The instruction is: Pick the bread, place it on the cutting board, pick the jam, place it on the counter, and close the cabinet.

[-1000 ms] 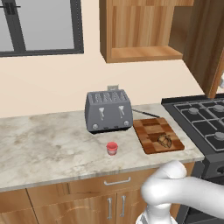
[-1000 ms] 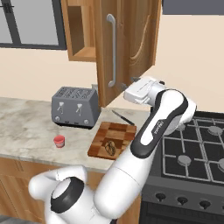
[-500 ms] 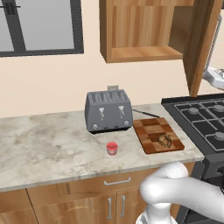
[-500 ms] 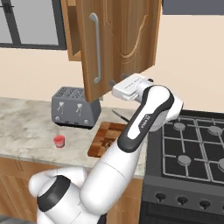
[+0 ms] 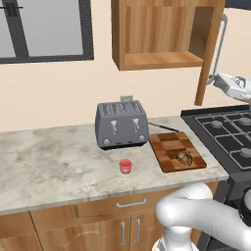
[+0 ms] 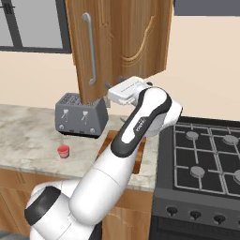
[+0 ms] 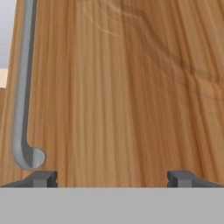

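On the counter (image 5: pixel 54 162) the jam (image 5: pixel 125 166) and the bread (image 5: pixel 185 157) on the cutting board (image 5: pixel 171 146) are placed, and my empty, wide-open gripper (image 7: pixel 112 179) has pushed the cabinet (image 6: pixel 123 44) door further closed.

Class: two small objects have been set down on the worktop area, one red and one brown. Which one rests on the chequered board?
The bread, the brown knotted lump, rests on the cutting board. The jam, a red jar, stands on the bare counter instead.
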Controlling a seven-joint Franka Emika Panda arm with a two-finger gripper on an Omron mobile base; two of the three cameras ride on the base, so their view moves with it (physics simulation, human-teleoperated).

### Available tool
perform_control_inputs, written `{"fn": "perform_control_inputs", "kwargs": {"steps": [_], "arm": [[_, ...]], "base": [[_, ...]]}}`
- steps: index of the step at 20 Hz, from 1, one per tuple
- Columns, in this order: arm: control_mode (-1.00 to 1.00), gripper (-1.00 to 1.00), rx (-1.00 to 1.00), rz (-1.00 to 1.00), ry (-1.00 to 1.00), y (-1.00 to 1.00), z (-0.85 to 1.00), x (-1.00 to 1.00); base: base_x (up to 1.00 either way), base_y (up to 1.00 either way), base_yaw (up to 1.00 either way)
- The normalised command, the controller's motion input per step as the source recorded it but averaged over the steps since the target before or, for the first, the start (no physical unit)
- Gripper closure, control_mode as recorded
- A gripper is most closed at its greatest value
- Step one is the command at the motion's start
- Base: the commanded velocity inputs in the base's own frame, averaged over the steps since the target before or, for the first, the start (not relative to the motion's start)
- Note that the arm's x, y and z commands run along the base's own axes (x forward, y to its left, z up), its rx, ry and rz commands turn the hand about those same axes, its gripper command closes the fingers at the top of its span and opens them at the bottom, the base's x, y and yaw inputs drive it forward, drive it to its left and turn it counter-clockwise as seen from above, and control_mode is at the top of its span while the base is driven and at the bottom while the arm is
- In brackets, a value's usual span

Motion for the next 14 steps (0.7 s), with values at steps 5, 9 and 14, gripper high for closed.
{"fn": "perform_control_inputs", "kwargs": {"steps": [5,9,14], "arm": [[-1.00,-1.00,0.00,-0.05,0.00,0.25,0.06,0.00],[-1.00,-1.00,0.00,-0.12,0.00,0.21,0.00,0.00],[-1.00,-1.00,0.00,-0.16,0.00,0.21,0.00,0.02]], "base": [[0.00,0.00,0.00],[0.00,0.00,0.00],[0.00,0.00,0.00]]}}
